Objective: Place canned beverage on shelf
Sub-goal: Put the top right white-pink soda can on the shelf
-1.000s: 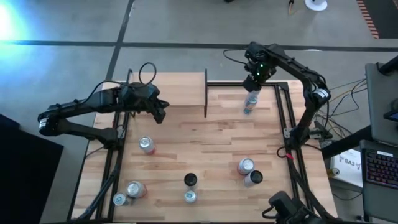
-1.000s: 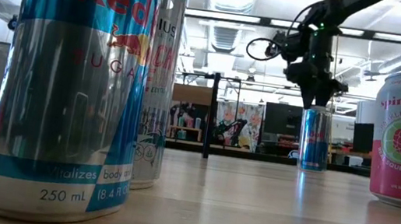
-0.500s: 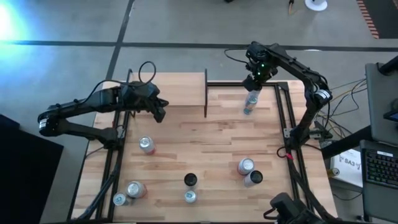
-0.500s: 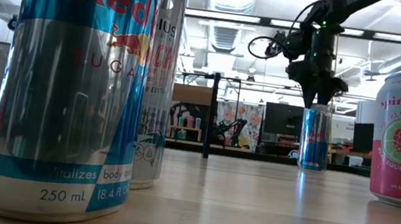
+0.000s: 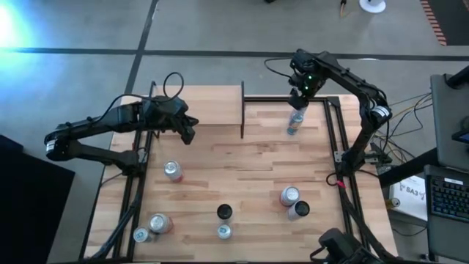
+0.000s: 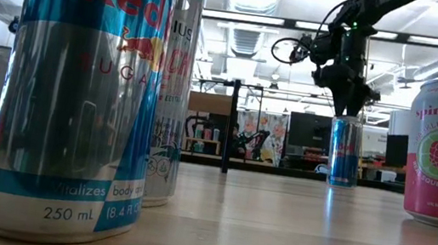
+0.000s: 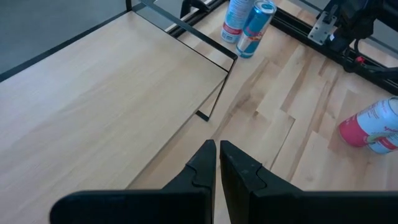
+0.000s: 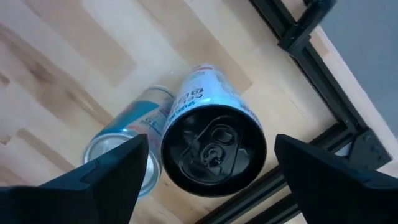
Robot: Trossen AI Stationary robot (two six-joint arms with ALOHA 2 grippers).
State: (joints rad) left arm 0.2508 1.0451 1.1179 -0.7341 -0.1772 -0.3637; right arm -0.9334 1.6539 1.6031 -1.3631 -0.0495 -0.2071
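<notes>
R gripper (image 8: 205, 168) hangs straight over the pale, black-topped beverage can (image 8: 214, 146). Its fingers (image 8: 109, 177) are spread wide, one on each side of the lid, w/ clear gaps and nothing pinched. Judging from that, the can is not yet grasped and stands upright by itself. The wide spread prob. lets the fingers come down w/o clipping the rim.

Where the can is: in the high view it stands past the small light-wood shelf (image 5: 198, 106), beyond the shelf's dark upright end panel (image 5: 242, 110). It's on the butcher-block tabletop (image 5: 242, 176), not on the shelf board as far as I can tell. A slim blue can w/ silver top (image 8: 121, 152) stands right beside it on the side toward the table's front; touching or not, can't tell. That neighbour is why a straight-down approach looks safest: a sideways drift could knock one can into the other. If the board is the goal, placement isn't there yet, imo.

L gripper (image 7: 217, 165) is pressed together and holds nothing. It's parked just off the shelf's front edge, at the corner of the shelf's nearer dark panel (image 7: 214, 93), waiting and out of R arm's way.

Other cans, e.g. a pink-and-white one (image 5: 173, 170), sit well away from the shelf.
</notes>
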